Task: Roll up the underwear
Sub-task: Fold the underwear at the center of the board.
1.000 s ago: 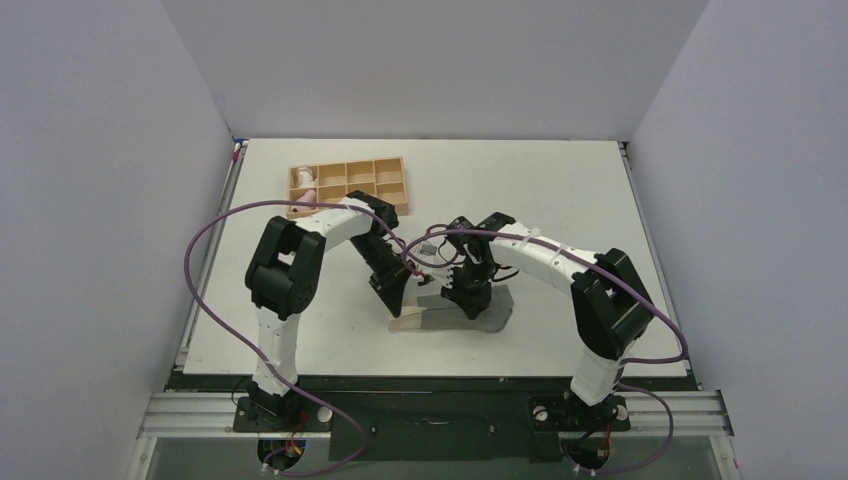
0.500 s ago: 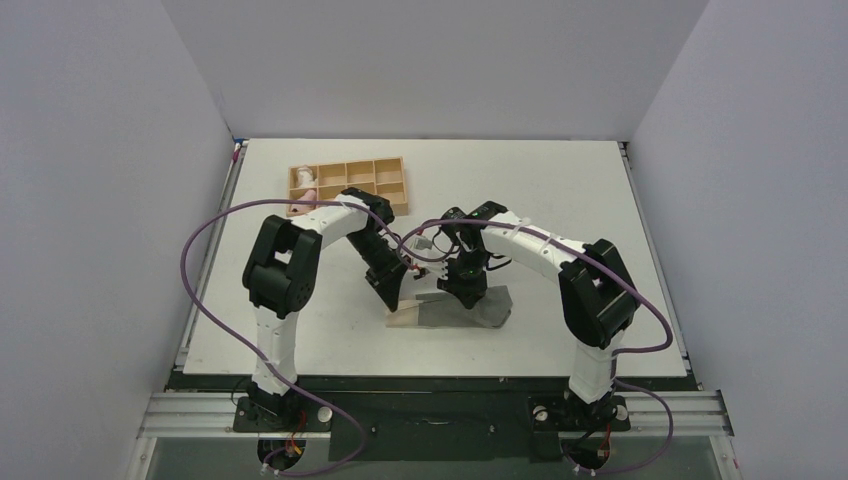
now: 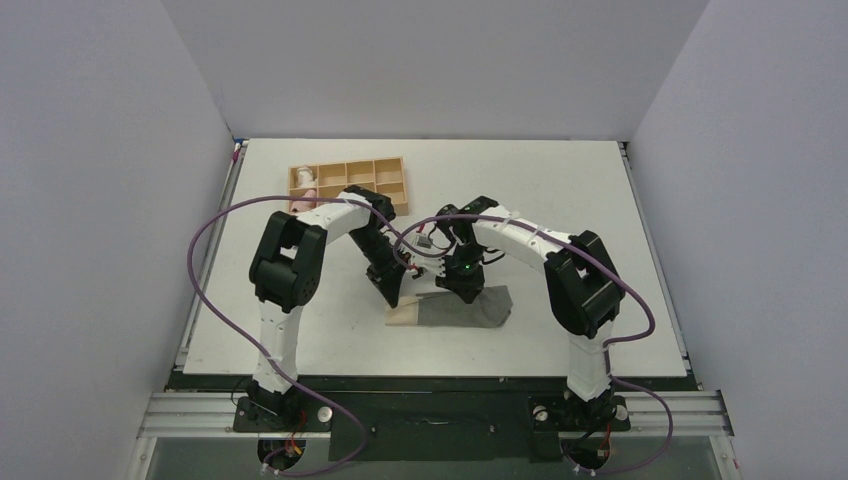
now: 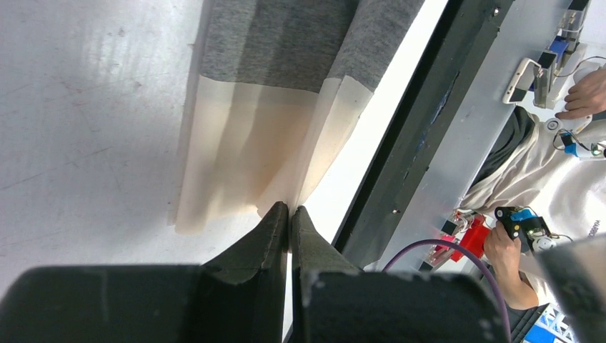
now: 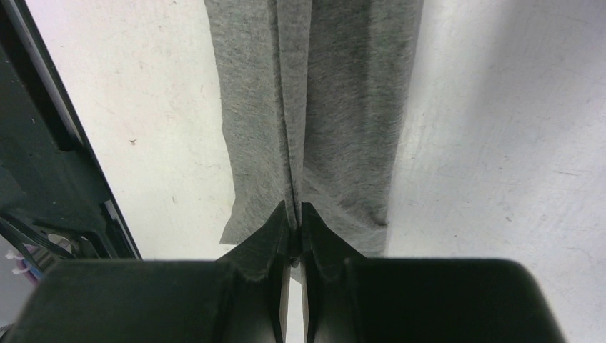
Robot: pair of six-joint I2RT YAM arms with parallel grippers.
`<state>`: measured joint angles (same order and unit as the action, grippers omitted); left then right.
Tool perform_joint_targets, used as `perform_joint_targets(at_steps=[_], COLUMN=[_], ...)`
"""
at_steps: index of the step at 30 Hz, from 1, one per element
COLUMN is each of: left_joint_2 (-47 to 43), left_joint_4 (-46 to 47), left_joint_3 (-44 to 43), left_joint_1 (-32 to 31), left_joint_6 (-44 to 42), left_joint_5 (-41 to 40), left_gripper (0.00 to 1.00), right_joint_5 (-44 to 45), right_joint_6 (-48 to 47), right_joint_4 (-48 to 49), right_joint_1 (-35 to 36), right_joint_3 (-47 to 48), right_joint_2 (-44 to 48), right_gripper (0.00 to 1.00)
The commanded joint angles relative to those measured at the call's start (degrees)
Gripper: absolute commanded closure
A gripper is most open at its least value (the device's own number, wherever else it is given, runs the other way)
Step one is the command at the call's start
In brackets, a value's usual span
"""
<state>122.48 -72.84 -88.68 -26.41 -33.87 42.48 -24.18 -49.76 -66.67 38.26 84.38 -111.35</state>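
The underwear (image 3: pixel 455 310) is dark grey with a pale beige strip at its left end and lies folded near the table's front. My left gripper (image 3: pixel 392 293) is shut on a fold of the beige strip (image 4: pixel 257 136); its jaws (image 4: pixel 289 209) pinch the strip's edge. My right gripper (image 3: pixel 463 290) is shut on a ridge of the grey fabric (image 5: pixel 314 107); in the right wrist view its jaws (image 5: pixel 294 209) pinch the raised fold at the garment's end.
A wooden tray with compartments (image 3: pixel 350 180) stands at the back left, with a pale roll (image 3: pixel 305 176) and a pink roll (image 3: pixel 305 197) in it. The table's black front rail (image 4: pixel 429 107) runs just beyond the beige strip.
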Motion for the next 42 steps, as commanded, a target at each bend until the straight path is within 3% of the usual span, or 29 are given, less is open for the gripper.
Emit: perform_joint_targets(at_steps=[1, 18, 30, 42], left_joint_2=[0.5, 1.2, 0.3, -1.0], left_joint_4=[0.2, 3.7, 7.1, 7.6], left_joint_3=[-2.8, -3.9, -4.5, -2.8], left_joint_1=[1.5, 1.8, 1.8, 1.8], left_joint_6=[1.3, 6.2, 12.5, 14.3], left_joint_5=[-3.2, -4.5, -6.1, -12.2], left_gripper=[1.00, 0.97, 0.90, 0.89], right_joint_5=[2.9, 1.1, -2.3, -2.3], right_joint_6=[-2.4, -1.1, 1.6, 2.8], right_joint_4=[-3.7, -2.0, 0.2, 2.2], right_joint_1=[-1.2, -2.8, -5.4, -6.0], right_joint_3=[2.5, 4.1, 1.0, -2.2], right_joint_2=[-1.5, -3.7, 1.9, 1.8], right_gripper=[0.95, 0.92, 0.92, 0.92])
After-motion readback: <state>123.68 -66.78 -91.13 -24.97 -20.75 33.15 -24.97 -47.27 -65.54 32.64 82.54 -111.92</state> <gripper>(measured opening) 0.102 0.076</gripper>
